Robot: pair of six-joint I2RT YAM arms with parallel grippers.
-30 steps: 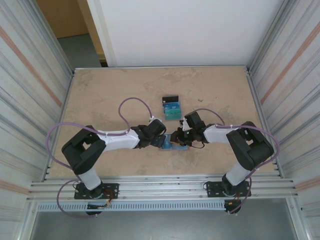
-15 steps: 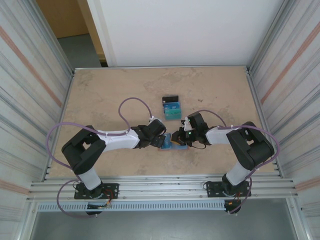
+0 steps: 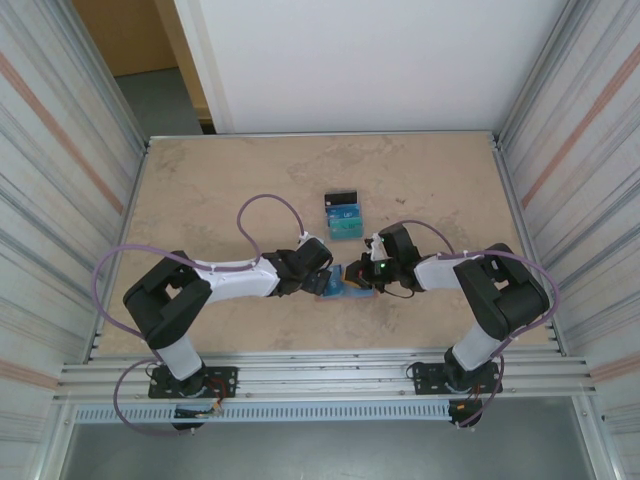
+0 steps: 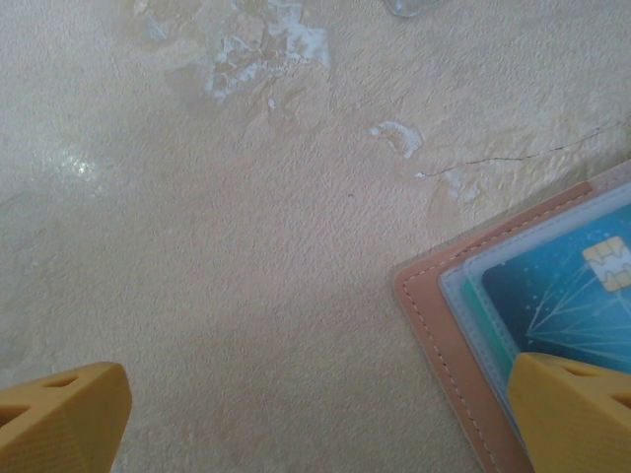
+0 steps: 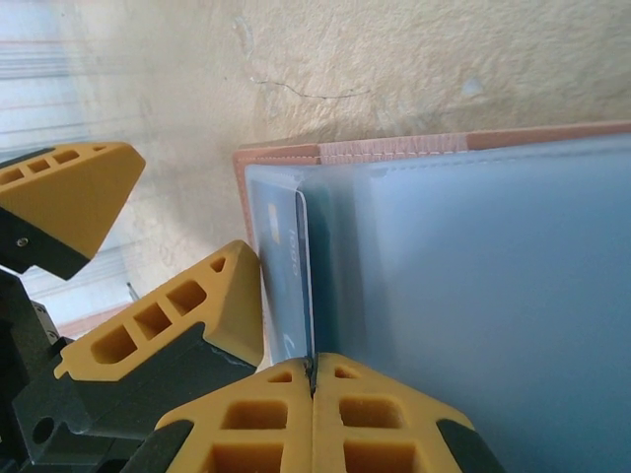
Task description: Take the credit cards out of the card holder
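The left claw (image 4: 320, 382) stood with its yellow fingers (image 4: 61, 414) wide apart, low over the mottled beige worktop (image 4: 246, 217). One finger was over a corner of the salmon-pink stitched folding card holder (image 4: 434, 320), which lay open and flat between the two arms, towards the near edge. Just behind it, three thin plastic credit cards (image 3: 344, 214), black, blue and teal, lay in a short row. The right claw (image 5: 314, 386) was pressed together on the edge of a dark blue plastic card (image 5: 301, 286) sitting in the holder's blue-grey pocket (image 5: 493, 296).
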